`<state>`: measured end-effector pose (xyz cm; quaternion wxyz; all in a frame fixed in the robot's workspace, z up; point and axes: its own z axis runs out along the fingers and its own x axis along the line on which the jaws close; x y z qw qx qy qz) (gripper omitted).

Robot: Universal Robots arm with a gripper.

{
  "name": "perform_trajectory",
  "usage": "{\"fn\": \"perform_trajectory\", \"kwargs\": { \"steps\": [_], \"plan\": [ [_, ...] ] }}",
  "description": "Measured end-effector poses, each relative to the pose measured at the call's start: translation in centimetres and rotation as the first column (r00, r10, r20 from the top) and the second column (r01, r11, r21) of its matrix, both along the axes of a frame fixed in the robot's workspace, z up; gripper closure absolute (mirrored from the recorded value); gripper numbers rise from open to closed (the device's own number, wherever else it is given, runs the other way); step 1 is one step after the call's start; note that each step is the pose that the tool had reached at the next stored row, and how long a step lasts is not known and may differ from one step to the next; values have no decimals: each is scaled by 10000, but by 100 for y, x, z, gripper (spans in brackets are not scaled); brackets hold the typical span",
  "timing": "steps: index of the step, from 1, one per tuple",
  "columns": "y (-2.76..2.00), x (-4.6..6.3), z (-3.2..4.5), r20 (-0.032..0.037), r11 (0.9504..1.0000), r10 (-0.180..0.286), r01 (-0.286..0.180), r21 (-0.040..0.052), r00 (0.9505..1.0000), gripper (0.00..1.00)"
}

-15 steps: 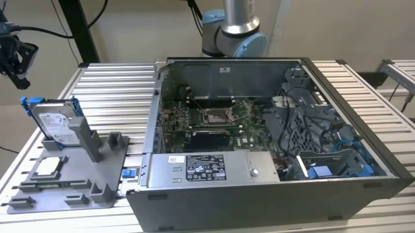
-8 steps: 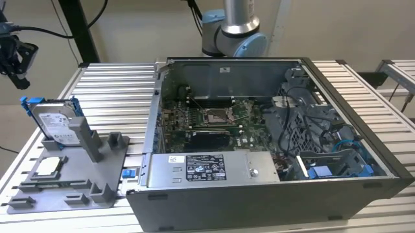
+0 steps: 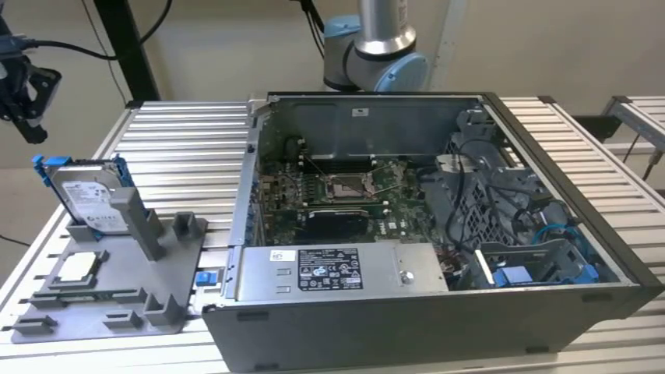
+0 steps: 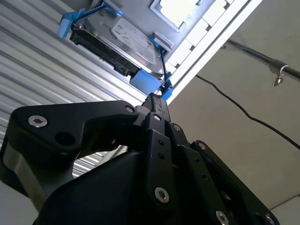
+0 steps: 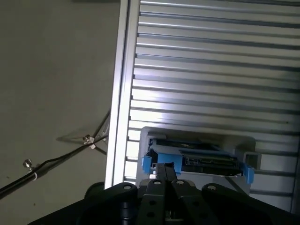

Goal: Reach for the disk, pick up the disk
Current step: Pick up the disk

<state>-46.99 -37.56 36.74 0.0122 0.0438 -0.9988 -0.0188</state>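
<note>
- Black gripper (image 4: 157,99) (image 5: 165,168) in both wrist views: fingers (image 4: 157,115) pressed together, tips meeting, nothing btwn them.
- Exterior view: gripper (image 3: 23,86) hangs at the exterior view's left, off the table edge, above the disk and apart from it.
- Disk (image 3: 92,199) (image 4: 126,40) (image 5: 201,158): silver-grey w/ white label, stands on edge, upright, in a slot of the grey fixture (image 3: 114,300) at the exterior view's left.
- Blue bracket (image 3: 40,164) (image 4: 145,79) (image 5: 161,157) frames the disk; in both wrist views the fingertips line up w/ one blue end of it.
- Small square silver chip (image 3: 78,267) lies flat on the same fixture, near the disk but apart.
- Fixture sits on the slatted alu table (image 3: 187,132), just beside the open PC case (image 3: 416,335).
- Long grey metal box (image 3: 416,274) w/ sticker sits in the case's near side.
- Beyond the table edge: floor (image 5: 56,70) w/ a thin black cable (image 4: 234,108).
</note>
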Motion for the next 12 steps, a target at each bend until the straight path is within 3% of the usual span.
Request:
{"fn": "perform_trajectory", "kwargs": {
  "steps": [12],
  "plan": [
    [0, -2, 5, 0, 9946, 1037, -1037, 0, 9946, 100]
  ]
}}
